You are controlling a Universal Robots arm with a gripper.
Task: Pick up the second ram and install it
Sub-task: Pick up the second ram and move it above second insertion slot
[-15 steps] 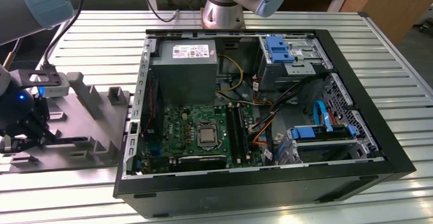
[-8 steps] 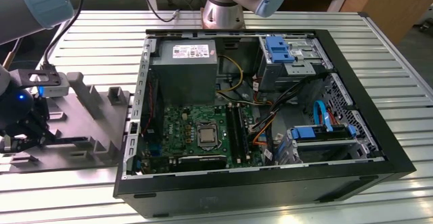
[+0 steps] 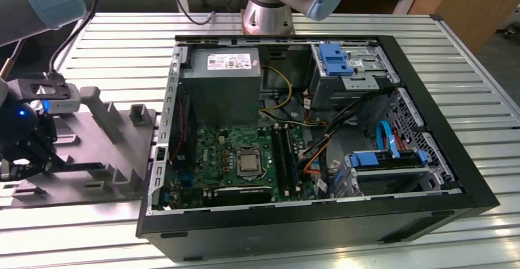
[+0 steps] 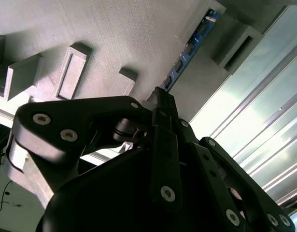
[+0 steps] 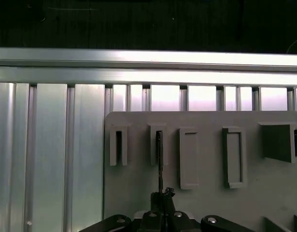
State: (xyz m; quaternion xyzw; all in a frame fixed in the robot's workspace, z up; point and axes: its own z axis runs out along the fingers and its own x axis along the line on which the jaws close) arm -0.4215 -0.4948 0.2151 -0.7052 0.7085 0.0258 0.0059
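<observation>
Grey tray (image 3: 106,129) sits by the counter's (image 3: 455,38) edge at the exterior view's left. The ram (image 4: 189,48) stands on edge in it, one end seated in a slotted block. Both wrist views show the jaws drawn narrow, and they look pinched onto the stick's thin faces. I'd judge the lift wants to go straight up out of the slot with no twist, since so thin a board could flex or bind against the block. Keep the grip firm but even. The open case (image 3: 479,190) lies right beside the tray, mid-counter.
</observation>
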